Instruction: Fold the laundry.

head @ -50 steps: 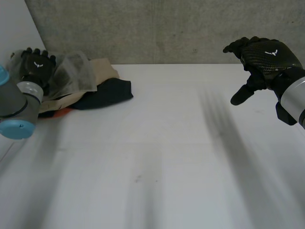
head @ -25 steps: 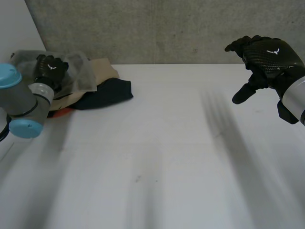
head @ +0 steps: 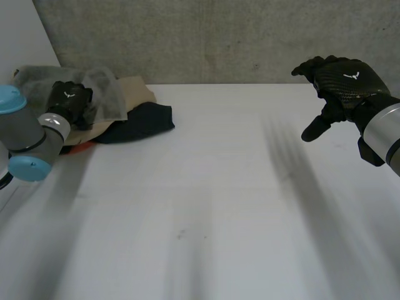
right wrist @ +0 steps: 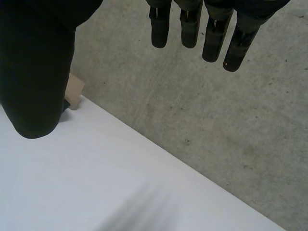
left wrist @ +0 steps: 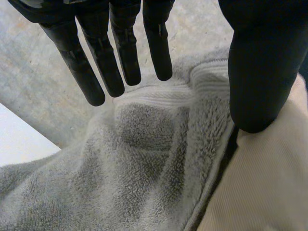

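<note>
The laundry pile (head: 119,112) sits at about 10 o'clock on the white table (head: 219,206), against the concrete wall (head: 219,37). A grey towel (head: 103,94) is on top, a beige cloth (head: 137,90) lies at its 3 o'clock side, a dark garment (head: 144,122) spreads out toward 4 o'clock, and an orange scrap (head: 80,148) peeks out at the pile's 7 o'clock edge. The left hand (head: 70,103) is over the towel. A second ago it was nearer the pile's 10 o'clock corner, and it has since shifted toward 4 o'clock, further in over the heap. In its own wrist view the fingers are straight and spread wide from the thumb, with nothing between them. The towel's ribbed hem lies just beyond the fingertips and the beige cloth is beside the thumb. Whether the hand touches the towel cannot be told. The right hand (head: 340,84) is in the air at about 2 o'clock over bare table, well apart from the pile. Its fingers are loosely bent, its thumb points down toward 7 o'clock, and it holds nothing. It has barely moved since the earlier frames, only sinking slightly. The pile itself lies in the same place as before.
</note>
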`<state>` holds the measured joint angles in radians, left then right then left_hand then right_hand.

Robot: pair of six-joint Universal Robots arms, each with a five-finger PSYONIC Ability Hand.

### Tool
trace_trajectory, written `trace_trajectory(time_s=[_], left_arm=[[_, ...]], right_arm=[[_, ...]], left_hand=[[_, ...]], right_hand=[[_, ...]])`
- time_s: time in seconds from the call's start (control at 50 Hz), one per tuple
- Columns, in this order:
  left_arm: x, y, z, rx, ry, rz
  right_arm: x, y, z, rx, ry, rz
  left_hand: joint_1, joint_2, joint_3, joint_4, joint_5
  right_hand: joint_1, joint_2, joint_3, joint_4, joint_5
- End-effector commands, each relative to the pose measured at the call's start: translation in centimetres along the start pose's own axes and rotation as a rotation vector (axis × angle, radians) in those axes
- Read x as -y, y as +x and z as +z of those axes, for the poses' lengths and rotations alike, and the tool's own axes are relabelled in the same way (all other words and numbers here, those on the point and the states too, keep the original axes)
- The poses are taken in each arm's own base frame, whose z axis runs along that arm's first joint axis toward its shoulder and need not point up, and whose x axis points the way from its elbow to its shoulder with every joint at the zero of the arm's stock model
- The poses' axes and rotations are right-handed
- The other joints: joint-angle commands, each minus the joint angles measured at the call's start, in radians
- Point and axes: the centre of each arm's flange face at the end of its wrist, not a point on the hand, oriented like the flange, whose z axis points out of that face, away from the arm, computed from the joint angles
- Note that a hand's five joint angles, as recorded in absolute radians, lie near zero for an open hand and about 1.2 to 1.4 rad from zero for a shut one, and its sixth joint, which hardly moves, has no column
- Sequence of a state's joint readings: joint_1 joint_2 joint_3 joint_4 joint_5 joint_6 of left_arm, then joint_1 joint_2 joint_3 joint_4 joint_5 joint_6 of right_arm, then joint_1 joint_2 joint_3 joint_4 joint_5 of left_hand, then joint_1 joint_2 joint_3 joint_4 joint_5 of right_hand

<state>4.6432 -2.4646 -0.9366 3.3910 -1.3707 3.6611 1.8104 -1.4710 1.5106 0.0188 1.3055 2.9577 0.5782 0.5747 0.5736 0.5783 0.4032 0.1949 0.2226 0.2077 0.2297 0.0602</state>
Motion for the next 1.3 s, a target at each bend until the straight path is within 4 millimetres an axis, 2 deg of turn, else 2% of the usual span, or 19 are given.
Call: trace_trajectory(time_s=[0.02, 0.32, 0.4, 0.5, 0.54, 0.56, 0.62, 0.68, 0.72, 0.76, 0.78, 0.82, 0.88, 0.98, 1.02, 1.04, 1.08, 1.18, 1.3], left_arm=[[-1.3, -0.9, 1.1, 0.027, -0.001, 0.003], [-3.1, -1.7, 3.0, 0.059, 0.015, 0.011], [-3.8, -1.3, 3.4, 0.062, 0.014, 0.011], [-2.7, -1.5, 3.5, 0.117, 0.016, 0.033], [-0.4, -1.8, 3.3, 0.145, 0.044, 0.045], [2.9, -2.0, 2.7, 0.163, 0.088, 0.042], [7.6, -2.1, 1.0, 0.171, 0.151, 0.025], [13.9, -1.6, -2.5, 0.145, 0.248, -0.051], [19.2, -0.6, -6.6, 0.094, 0.340, -0.149], [21.7, 0.1, -9.3, 0.054, 0.383, -0.207], [23.8, 0.9, -12.2, 0.002, 0.423, -0.270], [25.0, 3.0, -15.2, -0.083, 0.437, -0.342], [25.4, 6.7, -17.8, -0.203, 0.424, -0.391], [25.0, 16.1, -24.4, -0.509, 0.360, -0.430], [23.9, 18.7, -25.5, -0.578, 0.320, -0.414], [22.8, 20.9, -26.2, -0.628, 0.284, -0.391], [21.9, 22.3, -26.6, -0.655, 0.246, -0.369], [21.0, 22.4, -25.7, -0.647, 0.197, -0.351], [21.4, 18.0, -22.5, -0.488, 0.206, -0.371]], right_arm=[[-0.6, 0.0, 0.4, 0.003, -0.016, 0.004], [-2.1, -0.1, 1.0, 0.005, -0.064, -0.074], [-2.3, -0.1, 1.1, 0.005, -0.070, -0.075], [-2.2, 0.1, 1.2, 0.002, -0.068, -0.076], [-2.1, 0.1, 1.2, 0.001, -0.065, -0.077], [-2.1, 0.1, 1.2, 0.001, -0.064, -0.077], [-1.9, 0.1, 1.2, 0.002, -0.057, -0.077], [-1.6, 0.2, 1.2, 0.001, -0.047, -0.078], [-1.1, 0.2, 1.3, 0.000, -0.033, -0.082], [-0.8, 0.3, 1.3, -0.004, -0.025, -0.081], [-0.8, 0.3, 1.3, -0.004, -0.024, -0.082], [-0.3, 0.4, 1.1, -0.006, -0.009, -0.085], [0.1, 0.4, 1.0, -0.008, 0.004, -0.088], [0.6, 0.6, 1.0, -0.017, 0.018, -0.087], [0.6, 0.6, 1.0, -0.020, 0.017, -0.087], [0.7, 0.7, 1.0, -0.023, 0.018, -0.086], [0.7, 0.7, 1.0, -0.025, 0.019, -0.086], [0.8, 0.7, 1.0, -0.020, 0.017, -0.087], [0.7, 0.1, 0.7, 0.008, -0.009, -0.090]], left_hand=[[0.117, 0.120, 0.121, 0.117, 0.117], [0.395, 0.399, 0.400, 0.395, 0.396], [0.816, 0.819, 0.821, 0.816, 0.816], [0.818, 0.822, 0.823, 0.818, 0.818], [0.818, 0.822, 0.823, 0.818, 0.818], [0.818, 0.822, 0.823, 0.818, 0.818], [0.818, 0.822, 0.823, 0.818, 0.818], [0.818, 0.822, 0.823, 0.818, 0.818], [0.818, 0.822, 0.823, 0.818, 0.818], [0.818, 0.822, 0.823, 0.818, 0.818], [0.818, 0.822, 0.823, 0.818, 0.818], [0.818, 0.822, 0.823, 0.818, 0.818], [0.818, 0.822, 0.823, 0.818, 0.818], [0.818, 0.822, 0.823, 0.818, 0.818], [0.360, 0.364, 0.365, 0.360, 0.361], [-0.232, -0.229, -0.228, -0.233, -0.232], [-0.400, -0.397, -0.396, -0.401, -0.400], [-0.400, -0.396, -0.395, -0.400, -0.400], [-0.394, -0.391, -0.389, -0.394, -0.394]], right_hand=[[-0.020, -0.048, -0.033, -0.055, -0.060], [-0.020, -0.048, -0.033, -0.055, -0.060], [-0.020, -0.048, -0.033, -0.055, -0.060], [-0.020, -0.048, -0.033, -0.055, -0.060], [-0.020, -0.048, -0.033, -0.055, -0.060], [-0.020, -0.048, -0.033, -0.055, -0.060], [-0.020, -0.048, -0.033, -0.055, -0.060], [-0.020, -0.048, -0.033, -0.055, -0.060], [-0.020, -0.048, -0.033, -0.055, -0.060], [-0.020, -0.048, -0.033, -0.055, -0.060], [-0.020, -0.048, -0.033, -0.055, -0.060], [-0.020, -0.048, -0.033, -0.055, -0.060], [-0.020, -0.048, -0.033, -0.055, -0.060], [-0.020, -0.048, -0.033, -0.055, -0.060], [-0.020, -0.048, -0.033, -0.055, -0.060], [-0.020, -0.048, -0.033, -0.055, -0.060], [-0.020, -0.048, -0.033, -0.055, -0.060], [-0.020, -0.048, -0.033, -0.055, -0.060], [-0.020, -0.048, -0.033, -0.055, -0.060]])
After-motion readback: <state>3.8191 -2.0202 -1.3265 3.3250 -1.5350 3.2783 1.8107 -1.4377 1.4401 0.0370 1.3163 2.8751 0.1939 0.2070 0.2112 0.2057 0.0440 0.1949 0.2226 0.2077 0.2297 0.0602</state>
